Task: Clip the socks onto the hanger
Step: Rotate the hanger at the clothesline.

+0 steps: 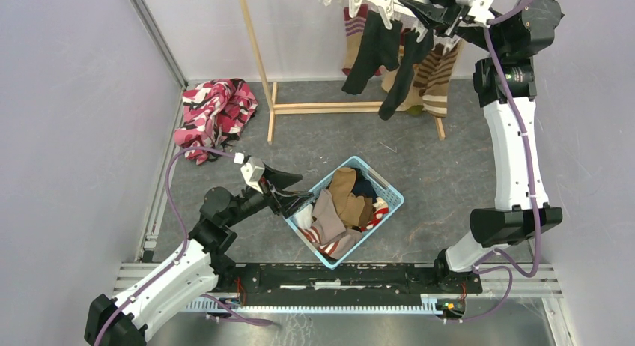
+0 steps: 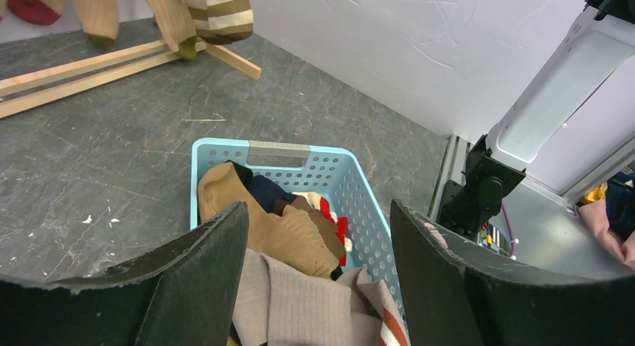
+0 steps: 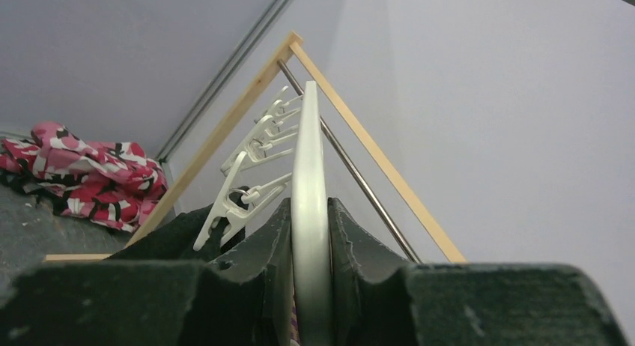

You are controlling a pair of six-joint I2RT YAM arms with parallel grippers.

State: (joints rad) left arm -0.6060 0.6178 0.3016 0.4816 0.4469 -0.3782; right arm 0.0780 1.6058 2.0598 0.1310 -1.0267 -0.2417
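Socks: split between two spots. Several long fabric ones [image 1: 374, 43] (black, tan, brown-striped, one with a red-and-white cuff) hang at far right from the white plastic bar-type drying hanger [image 3: 308, 159], which sits up on the thin wooden frame stand [image 1: 258, 61]. A soft heap of tan, grey, navy and striped socks [image 1: 341, 207] lies in the light blue mesh basket [image 1: 391, 190], centre of the floor and near my arm bases.

Pincers:
- Right gripper [image 3: 308, 226] is closed on the hanger's white edge, with both pads pressed flat against it. My read: it is turning the hanger.
- Left gripper [image 2: 318, 234] is spread wide and hovers just over the basket's left side with nothing between its fingers.

Progress, my estimate: partway. A handful are clipped and the basket looks well filled, so several pick-and-clip cycles are left. The next one likely starts with the left arm taking a sock off the top of the heap.

Can't make out:
- The hanger's upper part is cut off at the top edge of the overhead view, so no count of free clips.
- Which clip holds which sock, and whether each bite is secure.
- The lower layers of the heap, so no count of what's left.
- The right wrist view shows clips but little of the socks beyond a black one.

A pink, red and black patterned cloth [image 1: 215, 114] lies at far left on the floor.
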